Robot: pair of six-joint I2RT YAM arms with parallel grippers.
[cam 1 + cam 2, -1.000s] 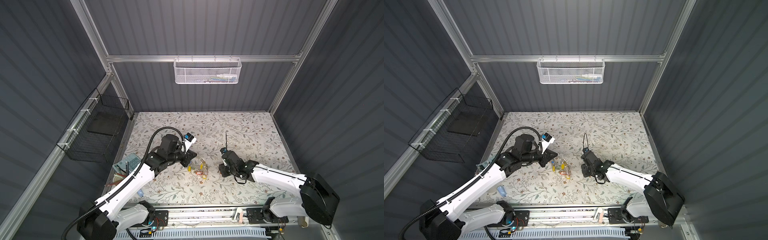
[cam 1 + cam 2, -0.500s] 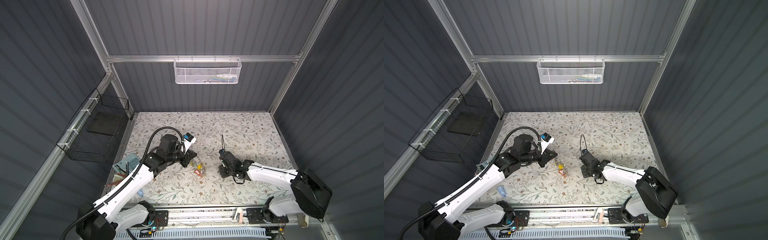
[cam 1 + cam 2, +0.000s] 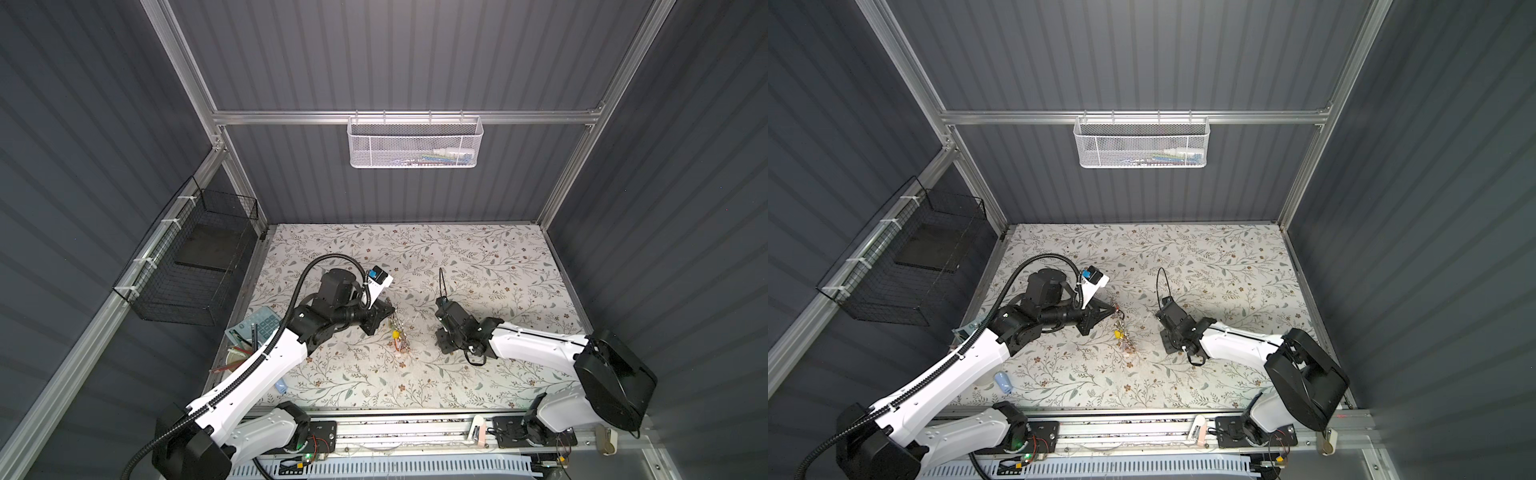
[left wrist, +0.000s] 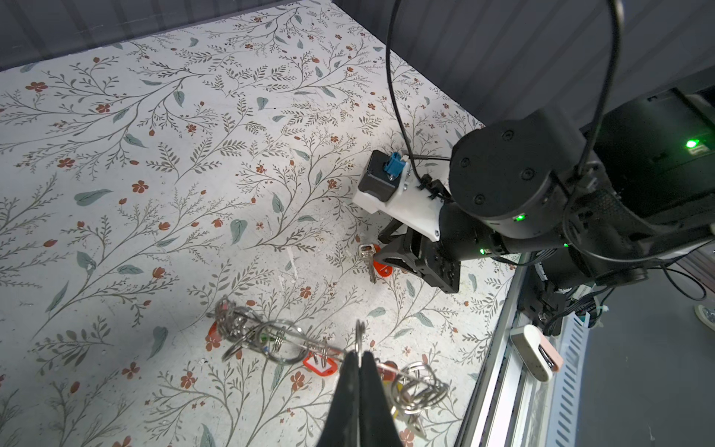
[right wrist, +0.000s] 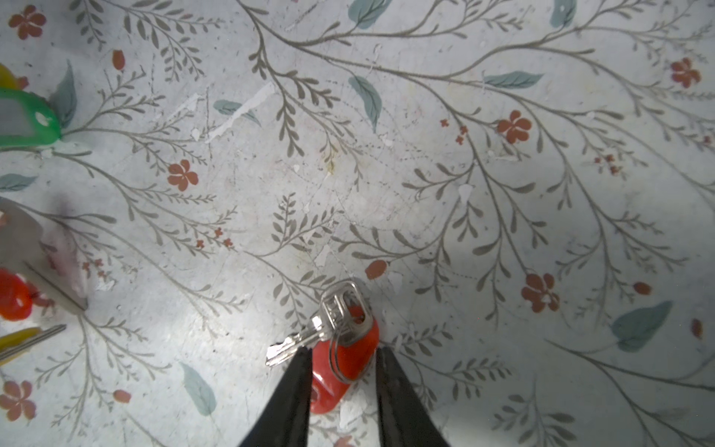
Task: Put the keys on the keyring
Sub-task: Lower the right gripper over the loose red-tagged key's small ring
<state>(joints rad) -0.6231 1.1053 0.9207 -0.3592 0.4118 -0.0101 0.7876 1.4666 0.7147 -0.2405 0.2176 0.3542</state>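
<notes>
On the flowered worktop (image 3: 457, 257), boxed in by dark ribbed walls (image 3: 415, 62) and aluminium framing (image 3: 291, 117), we are seeing two baskets hanging: a white mesh basket (image 3: 415, 143) on the back rail and a black wire basket (image 3: 199, 266) at the left wall. The keys (image 5: 336, 305) are lying flat with their orange-red tag (image 5: 332, 387), and the right gripper (image 5: 342, 354) is standing over them, jaws parted astride the tag. Nearby, the left gripper (image 4: 360, 358) is clenching the keyring (image 4: 278, 340) by its rim, with small rings (image 4: 418, 387) and coloured tags (image 4: 319, 365) crowding around it.
</notes>
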